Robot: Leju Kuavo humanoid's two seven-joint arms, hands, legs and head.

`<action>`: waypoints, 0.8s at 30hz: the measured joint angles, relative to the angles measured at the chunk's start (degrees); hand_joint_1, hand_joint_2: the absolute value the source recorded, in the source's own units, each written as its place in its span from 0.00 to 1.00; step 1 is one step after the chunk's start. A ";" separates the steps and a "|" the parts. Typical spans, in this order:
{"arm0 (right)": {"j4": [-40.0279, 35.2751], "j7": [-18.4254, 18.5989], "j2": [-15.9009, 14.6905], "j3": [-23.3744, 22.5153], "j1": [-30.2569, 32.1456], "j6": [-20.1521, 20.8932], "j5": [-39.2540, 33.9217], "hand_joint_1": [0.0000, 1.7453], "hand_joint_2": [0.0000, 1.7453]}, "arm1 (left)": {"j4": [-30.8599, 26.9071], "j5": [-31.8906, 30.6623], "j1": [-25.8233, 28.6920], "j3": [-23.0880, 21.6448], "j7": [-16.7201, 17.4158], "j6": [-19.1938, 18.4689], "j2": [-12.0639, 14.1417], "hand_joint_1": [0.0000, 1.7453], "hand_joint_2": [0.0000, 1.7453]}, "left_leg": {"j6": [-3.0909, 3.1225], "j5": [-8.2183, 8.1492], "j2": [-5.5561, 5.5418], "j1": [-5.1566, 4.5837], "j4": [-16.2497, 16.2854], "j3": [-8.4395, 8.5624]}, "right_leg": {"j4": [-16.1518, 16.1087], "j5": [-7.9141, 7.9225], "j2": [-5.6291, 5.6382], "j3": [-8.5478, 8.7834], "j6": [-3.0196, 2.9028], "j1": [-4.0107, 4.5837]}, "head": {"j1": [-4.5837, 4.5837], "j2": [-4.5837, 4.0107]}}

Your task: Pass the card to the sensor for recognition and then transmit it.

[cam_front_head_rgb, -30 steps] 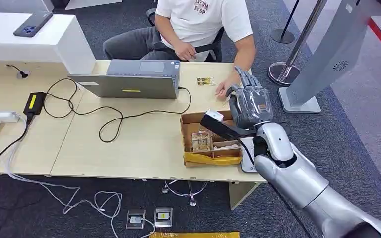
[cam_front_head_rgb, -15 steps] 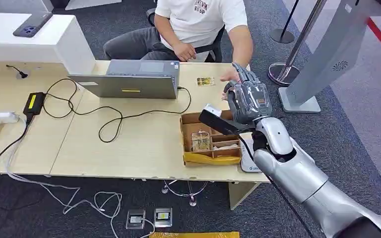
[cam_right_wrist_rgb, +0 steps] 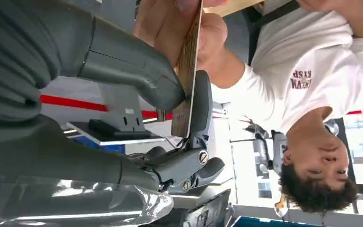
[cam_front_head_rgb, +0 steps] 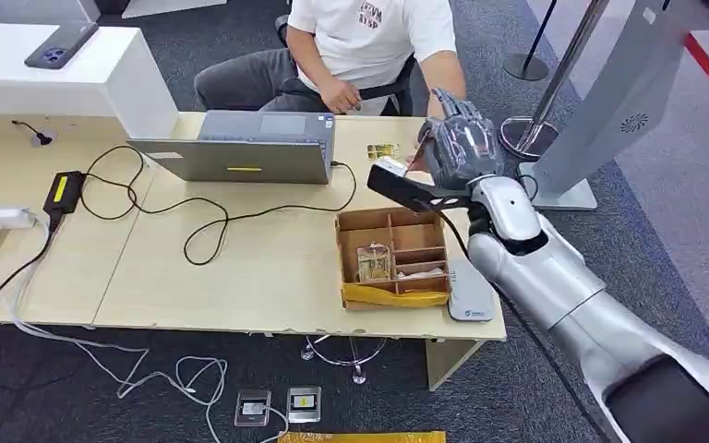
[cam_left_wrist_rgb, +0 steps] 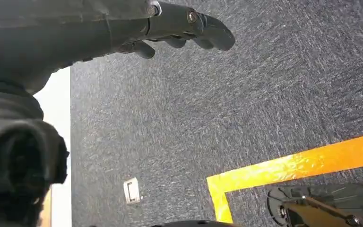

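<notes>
Card [cam_right_wrist_rgb: 187, 71] is pinched edge-on between thumb and fingers of the right hand [cam_front_head_rgb: 457, 148], its far end at the person's hand [cam_right_wrist_rgb: 203, 33], so hold the pinch steady until that grip looks secure; left hand [cam_left_wrist_rgb: 170, 28] hangs empty.

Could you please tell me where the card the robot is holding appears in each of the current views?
Head view: the card is a thin sliver at the right hand, by the person's hand over the desk's far edge.
Right wrist view: card edge-on, pinched between thumb and finger.
Left wrist view: not in it.
Shared landmark: the person's white T-shirt.
</notes>
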 joint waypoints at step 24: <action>15.28 2.73 4.33 3.85 -4.31 -7.60 1.38 0.00 1.00 | 0.00 -1.11 -0.06 -0.09 0.98 -1.64 0.55 0.00 0.00 | 0.00 0.00 0.02 0.00 0.01 0.03 | 0.00 0.00 0.03 -0.05 0.00 0.01 | 0.00 -0.02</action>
